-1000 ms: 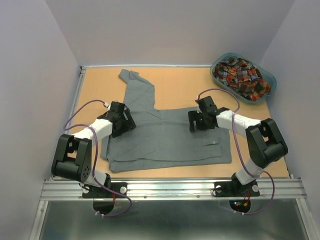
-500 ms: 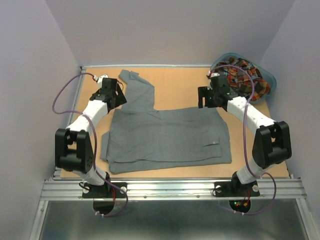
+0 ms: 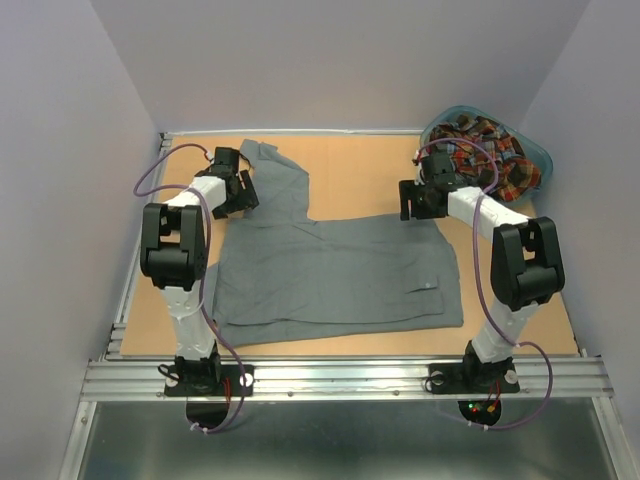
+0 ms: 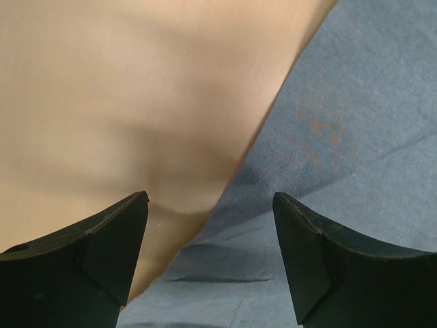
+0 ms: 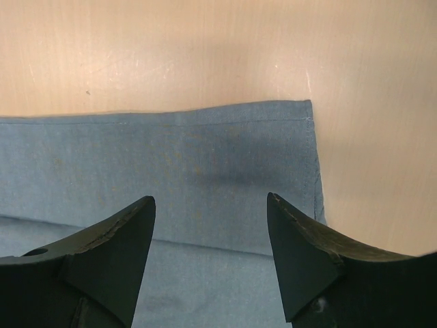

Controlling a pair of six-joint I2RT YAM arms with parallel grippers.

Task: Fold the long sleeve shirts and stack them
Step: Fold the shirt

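Note:
The grey shirt [image 3: 335, 265] lies partly folded on the table, one sleeve [image 3: 272, 175] stretching to the far left. My left gripper [image 3: 243, 190] is open just above the sleeve's left edge [image 4: 328, 137], which runs between its jaws. My right gripper [image 3: 412, 203] is open over the shirt's far right corner [image 5: 300, 116], holding nothing. The plaid shirt [image 3: 485, 150] lies crumpled in the teal basket [image 3: 537, 152] at the far right.
The table's wooden top [image 3: 360, 165] shows behind the shirt. White walls close in on the left, back and right. The basket stands just behind my right arm. A metal rail [image 3: 340, 380] runs along the near edge.
Both arms have reached from the shirt's middle to its far side. The left gripper now sits by the sleeve, the right by the far right corner. The shirt has not moved.

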